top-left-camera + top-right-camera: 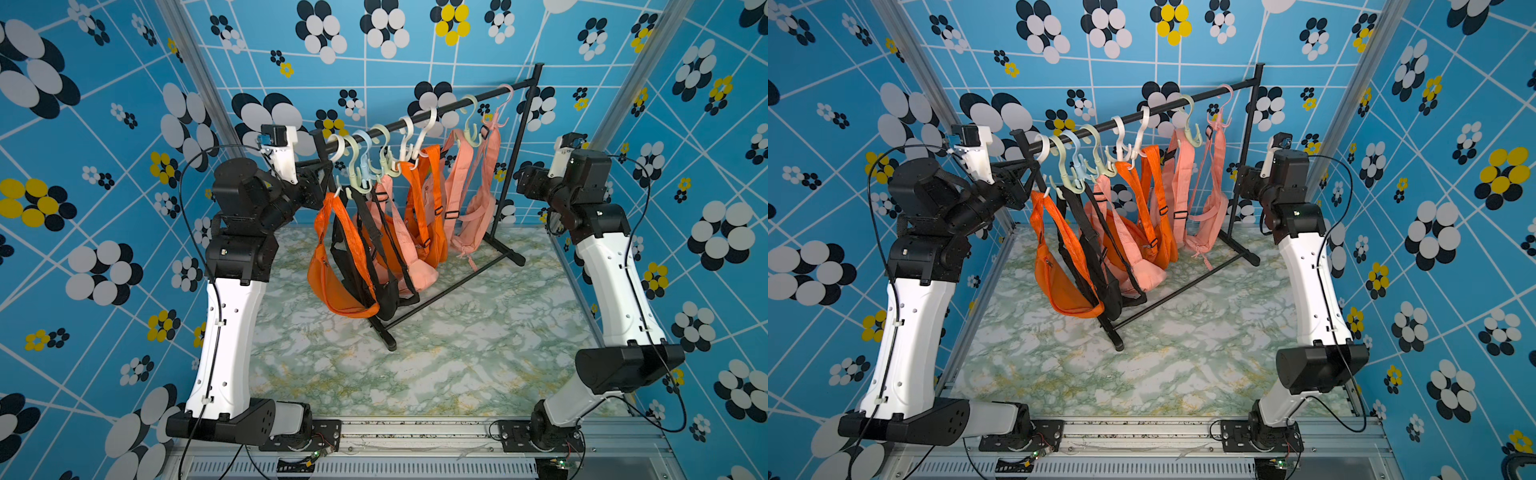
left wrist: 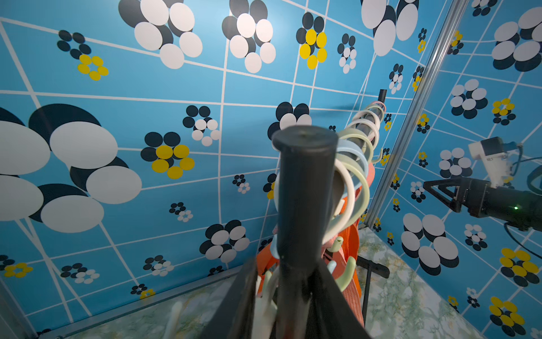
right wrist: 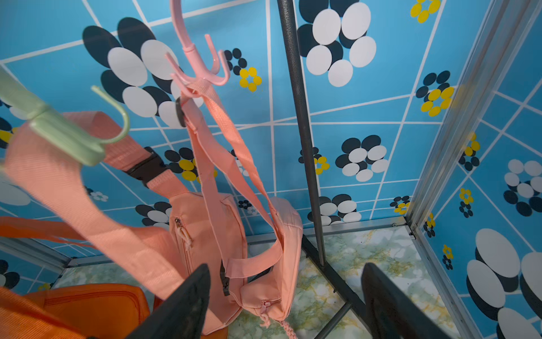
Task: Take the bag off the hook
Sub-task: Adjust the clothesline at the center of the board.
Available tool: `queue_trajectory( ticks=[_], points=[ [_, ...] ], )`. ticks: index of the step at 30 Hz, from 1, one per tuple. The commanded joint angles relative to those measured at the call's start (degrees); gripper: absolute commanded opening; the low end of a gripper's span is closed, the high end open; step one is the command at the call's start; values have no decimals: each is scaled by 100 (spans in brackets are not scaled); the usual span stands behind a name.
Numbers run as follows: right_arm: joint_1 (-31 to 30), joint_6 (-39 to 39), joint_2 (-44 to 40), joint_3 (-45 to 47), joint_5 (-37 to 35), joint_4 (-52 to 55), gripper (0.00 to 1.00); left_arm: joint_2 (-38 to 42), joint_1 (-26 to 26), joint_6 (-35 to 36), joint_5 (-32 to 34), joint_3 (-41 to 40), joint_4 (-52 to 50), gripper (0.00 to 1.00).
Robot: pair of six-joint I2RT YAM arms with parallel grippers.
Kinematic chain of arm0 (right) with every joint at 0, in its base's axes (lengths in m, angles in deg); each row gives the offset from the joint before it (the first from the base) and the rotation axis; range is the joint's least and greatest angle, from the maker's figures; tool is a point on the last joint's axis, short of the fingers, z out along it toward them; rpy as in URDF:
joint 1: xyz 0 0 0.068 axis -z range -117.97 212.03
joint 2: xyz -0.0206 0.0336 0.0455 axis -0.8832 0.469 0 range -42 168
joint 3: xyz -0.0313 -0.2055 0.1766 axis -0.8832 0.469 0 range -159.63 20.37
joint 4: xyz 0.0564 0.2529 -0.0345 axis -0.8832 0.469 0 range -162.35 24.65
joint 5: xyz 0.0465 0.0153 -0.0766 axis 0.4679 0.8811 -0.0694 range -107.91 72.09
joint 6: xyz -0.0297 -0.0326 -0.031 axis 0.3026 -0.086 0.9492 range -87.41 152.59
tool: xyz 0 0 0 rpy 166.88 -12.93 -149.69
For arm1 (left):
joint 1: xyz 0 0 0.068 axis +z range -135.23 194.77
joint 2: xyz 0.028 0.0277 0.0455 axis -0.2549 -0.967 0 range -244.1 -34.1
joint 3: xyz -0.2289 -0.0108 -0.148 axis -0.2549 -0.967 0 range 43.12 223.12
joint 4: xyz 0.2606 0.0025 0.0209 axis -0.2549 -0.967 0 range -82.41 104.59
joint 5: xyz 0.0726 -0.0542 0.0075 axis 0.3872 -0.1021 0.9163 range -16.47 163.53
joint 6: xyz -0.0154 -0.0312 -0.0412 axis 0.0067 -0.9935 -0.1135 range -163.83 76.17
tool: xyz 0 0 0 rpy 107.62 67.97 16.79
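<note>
Here's the rack: a black rail (image 1: pixel 1165 109) slants across the marbled table (image 1: pixel 457 353), crowded with plastic hooks and a row of sling bags; the orange bag (image 1: pixel 332 286) and the black bag (image 1: pixel 384 291) hang at the near end, more orange and pink in the middle; the pink bag (image 3: pixel 290 234) is at the far, right-hand end, alone on the pink hook (image 3: pixel 202 70), just beside the rack's right upright (image 3: pixel 303 132); in both top views that upright stands between the bag and the right gripper (image 3: pixel 286 267), and a neighbour's broad strap on a green hook (image 3: pixel 58 129) hangs close on the bag's other side; the bag's own strap drops doubled from the hook, the body dangles end-down, long axis steep, zip end and cord lowest, just above the table; right claw spread wide, nothing in it, facing the bag's lower half; left gripper (image 2: pixel 286 264) sits astride the rack's left post (image 2: pixel 305 190), jaws partly parted, fingers blurred; whether they pinch the post, can't tell; the pink hook's top is cut off in the right wrist view, and the near strap is a blur.
</note>
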Motion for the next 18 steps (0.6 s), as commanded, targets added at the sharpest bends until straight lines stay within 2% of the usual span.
queue_trajectory(
  ticks=[1,5,11,18],
  points=[
    [258,-32,611,-641,478,481,83,253,65,-248,-40,-39,217,37],
    [390,214,1519,-1546,462,840,82,502,56,-316,-129,-215,277,42],
    [513,425,2405,-2235,475,779,83,965,12,-467,-200,-508,178,74],
    [576,407,2845,-2216,398,10,80,1756,-23,-616,99,-1320,185,76]
  ],
)
